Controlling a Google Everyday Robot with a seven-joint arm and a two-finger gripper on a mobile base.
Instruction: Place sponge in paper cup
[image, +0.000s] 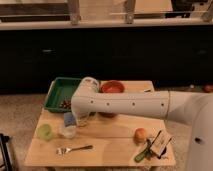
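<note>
The blue sponge (69, 119) hangs at the end of my gripper (75, 120), which is shut on it, at the table's left side. The white paper cup (67, 131) stands directly below the sponge, and the sponge's lower edge is at about the cup's rim. The white arm (130, 104) reaches in from the right across the table and hides the wrist and most of the fingers.
A light green apple lies left of the paper cup. A fork (75, 149) lies near the front edge. A green tray (59, 92) and a red bowl (112, 87) are at the back. An orange (141, 134) and a snack packet (159, 143) lie at the front right.
</note>
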